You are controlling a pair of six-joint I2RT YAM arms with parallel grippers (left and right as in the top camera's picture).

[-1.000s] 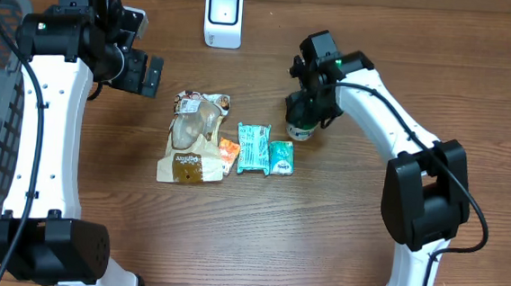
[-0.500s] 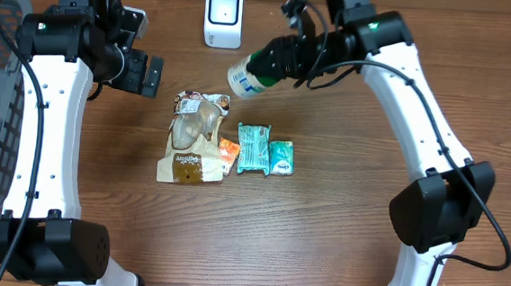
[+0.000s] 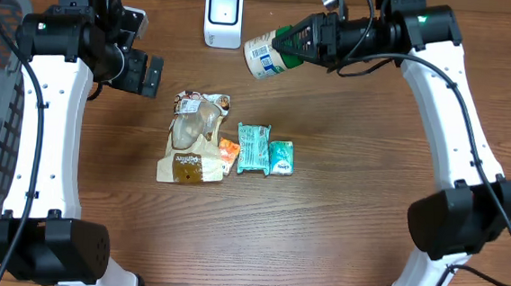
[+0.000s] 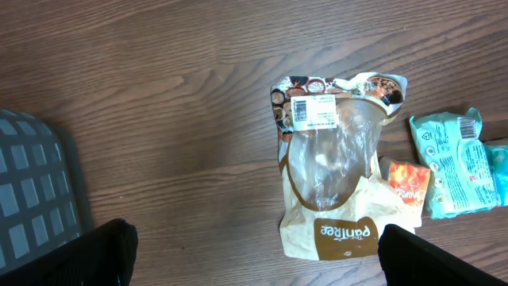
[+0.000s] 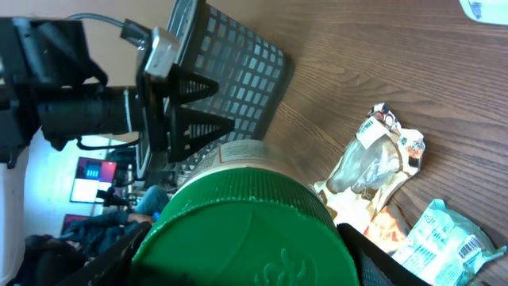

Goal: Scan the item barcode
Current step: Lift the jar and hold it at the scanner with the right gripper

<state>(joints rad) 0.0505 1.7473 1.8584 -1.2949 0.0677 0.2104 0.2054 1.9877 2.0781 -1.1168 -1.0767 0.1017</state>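
The right gripper (image 3: pixel 300 45) is clamped around the green-lidded end of a jar (image 3: pixel 263 55), held sideways at the upper middle of the frame, just right of the scanner (image 3: pixel 223 16). The left gripper (image 3: pixel 143 74), at upper left, gapes wide and is empty.

White arms (image 3: pixel 52 147) with black joints (image 3: pixel 65 35) (black cables (image 3: pixel 29 100) alongside)

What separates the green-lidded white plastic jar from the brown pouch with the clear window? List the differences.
The green-lidded white plastic jar is held off the table, tipped sideways, in the right gripper; the brown pouch with the clear window lies flat on the wooden table. The jar is a rigid cylinder; the pouch is flat and crumpled. Both show a white printed label.
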